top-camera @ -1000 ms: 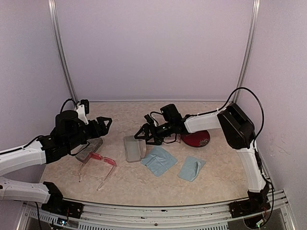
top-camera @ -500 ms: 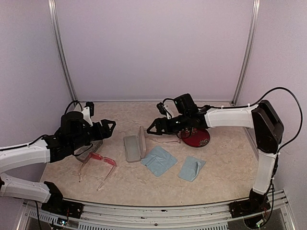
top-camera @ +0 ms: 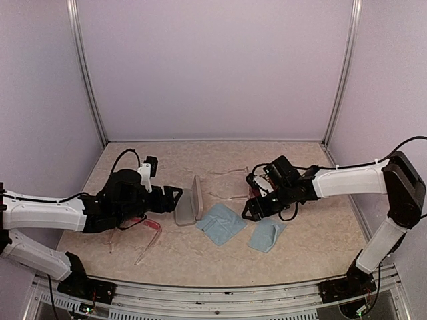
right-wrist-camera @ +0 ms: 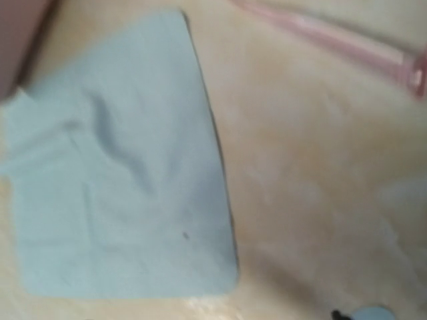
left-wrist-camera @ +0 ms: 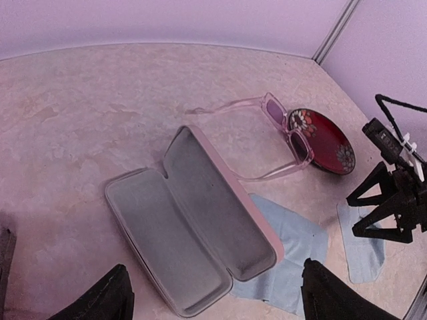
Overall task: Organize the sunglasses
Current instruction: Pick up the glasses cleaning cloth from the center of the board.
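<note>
Left gripper: jaws wide apart, nothing between them. It sits well above the table, just left of the open case, pointing right at it.

Right gripper: in the left wrist view its two fingers stand apart with nothing held. It points down-left, over the gap between the two blue cloths. Its own wrist camera is blurred and does not show the fingers.

Red-pink sunglasses: near-left on the table, partly under the left arm. They are unfolded, with the temples running toward the near edge. Neither gripper touches them.

Pale pink sunglasses: mid-table, far-right of the open case and clear of it. They are unfolded, with both temples pointing left. The front sits right against the left edge of the red flowered dish; cannot tell if it overlaps the rim. The right gripper is just near of this pair, not on it.

The case has a pink shell and grey lining, with the lid tipped up on its right side. It is empty.

Larger cloth: flat, just right of the case, its edge touching or tucked under the case's end. Smaller cloth: right of the larger one, with one corner folded over.
</note>
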`<action>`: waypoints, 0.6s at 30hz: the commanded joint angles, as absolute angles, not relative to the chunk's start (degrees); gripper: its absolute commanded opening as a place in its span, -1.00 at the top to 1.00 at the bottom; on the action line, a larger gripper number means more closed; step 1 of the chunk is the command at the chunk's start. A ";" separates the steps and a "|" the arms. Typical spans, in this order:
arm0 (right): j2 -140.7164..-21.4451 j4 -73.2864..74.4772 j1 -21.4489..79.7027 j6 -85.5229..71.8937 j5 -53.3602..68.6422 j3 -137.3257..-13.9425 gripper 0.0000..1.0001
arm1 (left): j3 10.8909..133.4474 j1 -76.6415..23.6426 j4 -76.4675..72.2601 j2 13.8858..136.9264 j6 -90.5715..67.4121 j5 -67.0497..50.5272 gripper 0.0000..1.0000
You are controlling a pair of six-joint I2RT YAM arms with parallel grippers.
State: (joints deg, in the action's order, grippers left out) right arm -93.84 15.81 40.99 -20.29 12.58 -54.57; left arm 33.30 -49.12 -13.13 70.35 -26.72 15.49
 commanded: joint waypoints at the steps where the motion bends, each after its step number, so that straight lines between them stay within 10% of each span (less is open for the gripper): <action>1: -95.14 10.21 40.85 -18.33 13.69 -52.59 -0.42 | 31.39 -53.12 -15.52 73.40 -27.18 18.26 -0.69; 18: -105.35 11.04 45.37 -16.19 10.06 -57.36 0.07 | 27.61 -62.67 -16.27 72.80 -32.24 27.03 -0.69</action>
